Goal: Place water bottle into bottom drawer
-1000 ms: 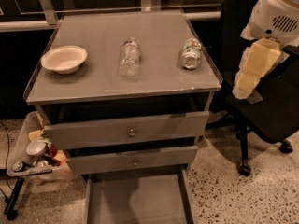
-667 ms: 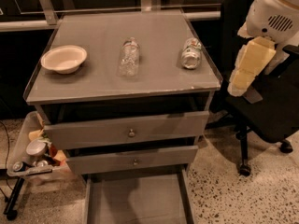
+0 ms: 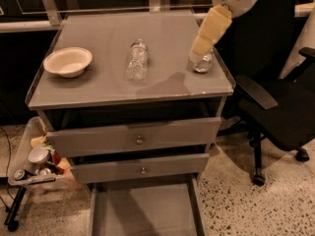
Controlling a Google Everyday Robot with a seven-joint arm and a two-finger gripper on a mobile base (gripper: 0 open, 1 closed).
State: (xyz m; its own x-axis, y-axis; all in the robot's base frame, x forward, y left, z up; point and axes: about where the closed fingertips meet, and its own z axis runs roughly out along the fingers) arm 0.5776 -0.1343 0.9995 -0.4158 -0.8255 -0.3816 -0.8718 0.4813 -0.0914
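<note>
A speckled terrazzo floor (image 3: 246,205) lies under a grey metal cabinet whose flat worktop (image 3: 98,90) carries three things in a loose row. At the left sits a shallow pale bowl (image 3: 68,61), upright. Near the middle the water bottle (image 3: 137,59) lies on its side, cap pointing toward the far edge, well apart from both the bowl and the arm. At the right, close to the worktop's edge, lies a shorter, stubby container (image 3: 205,64). The end effector (image 3: 200,50), a tan-coloured piece hanging from the white arm housing at the upper right, slants down to the left with its tip overlapping this stubby container in the view. Whether it is open or closed cannot be told, nor whether it touches the container. Below the worktop are two grey drawer fronts, the upper (image 3: 139,140) and the lower (image 3: 143,170), each with a small round knob. Beneath them the bottom drawer (image 3: 142,210) is pulled out toward the camera, its plain flat floor bare. A black office chair (image 3: 280,107) stands to the right of the cabinet, and a low tray (image 3: 24,151) of small clutter sits at the left.
</note>
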